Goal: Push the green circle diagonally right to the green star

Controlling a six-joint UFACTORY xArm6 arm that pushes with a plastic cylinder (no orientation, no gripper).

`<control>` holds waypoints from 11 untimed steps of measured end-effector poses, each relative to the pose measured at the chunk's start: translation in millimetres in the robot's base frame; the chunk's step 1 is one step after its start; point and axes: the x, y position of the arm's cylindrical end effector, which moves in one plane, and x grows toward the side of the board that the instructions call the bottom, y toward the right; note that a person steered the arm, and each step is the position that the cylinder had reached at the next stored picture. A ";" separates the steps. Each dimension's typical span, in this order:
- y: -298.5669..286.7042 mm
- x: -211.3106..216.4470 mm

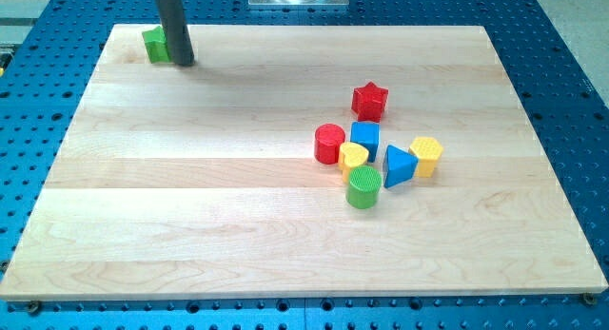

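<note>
At the view's top-left corner of the pale wooden board point(190, 216), my tip point(183, 63) stood touching or just beside the green star-shaped block point(155, 45), partly covering it, so its shape was hard to confirm. The rod has no jaws; it gripped nothing. The ribbed green circle block point(363, 187) sat well apart, toward the view's lower right, touching the yellow heart-shaped block point(354, 158) in a cluster with the red cylinder point(329, 144), blue cube point(364, 139), blue triangular block point(399, 165) and yellow hexagonal block point(426, 155); a red star block point(369, 101) lay above. I judged the tip should circle to the circle's lower-right side and push steadily along the diagonal toward the star, skirting the heart. The rod's upper part was cut off.
</note>
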 end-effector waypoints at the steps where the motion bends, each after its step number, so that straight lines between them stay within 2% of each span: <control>1: 83.7 61.6; 2: 150.6 57.6; 3: 247.2 35.9; 4: 307.2 93.4; 5: 383.3 174.5; 6: 383.7 217.3; 7: 287.8 217.6; 9: 267.4 272.7; 10: 175.1 259.3; 11: 200.7 252.9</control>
